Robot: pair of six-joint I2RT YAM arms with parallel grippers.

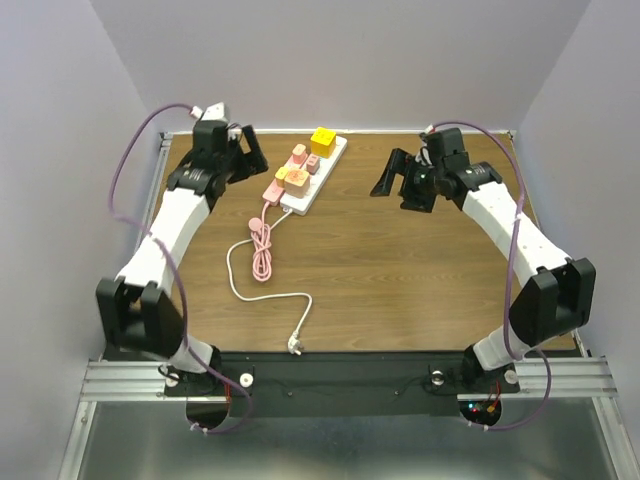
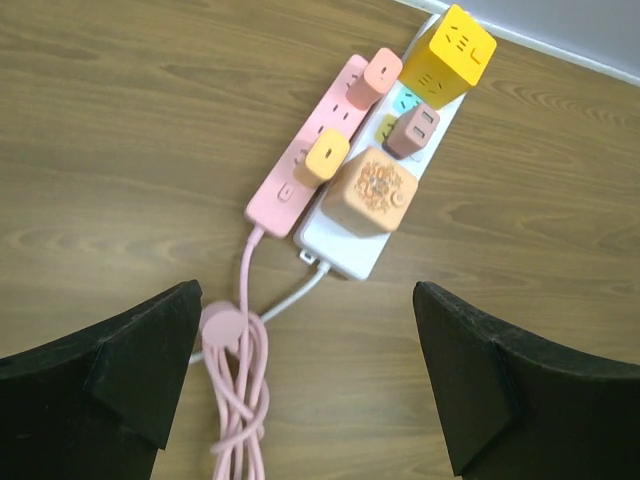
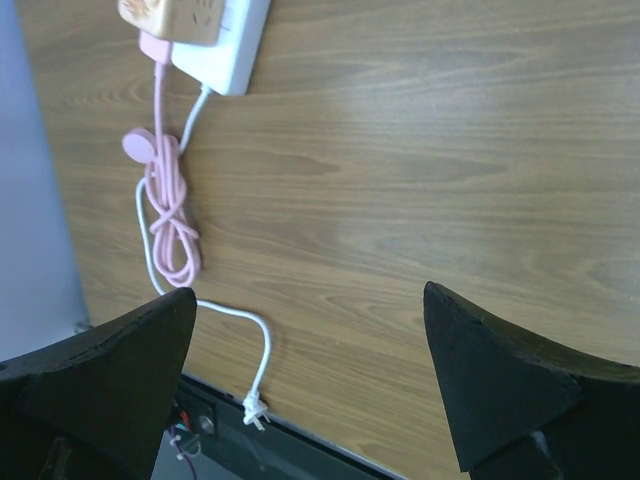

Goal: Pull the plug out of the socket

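The socket, a long white power strip (image 1: 318, 172), lies at the back of the table, left of centre. Plugged into it are a yellow cube plug (image 1: 322, 140), a mauve plug (image 2: 412, 132) and a tan adapter (image 2: 372, 195). A pink strip (image 2: 298, 172) lies against its left side with a pink plug (image 2: 372, 78) and a yellow plug (image 2: 325, 157). My left gripper (image 1: 248, 152) is open and empty, above and left of the strips; in the left wrist view (image 2: 310, 380) the strips lie ahead of it. My right gripper (image 1: 398, 185) is open and empty, to the right of the strip.
A bundled pink cord (image 1: 262, 245) lies just in front of the strips. The socket's thin white cord (image 1: 265, 295) loops to its plug (image 1: 296, 345) near the table's front edge. Grey walls enclose the table on three sides.
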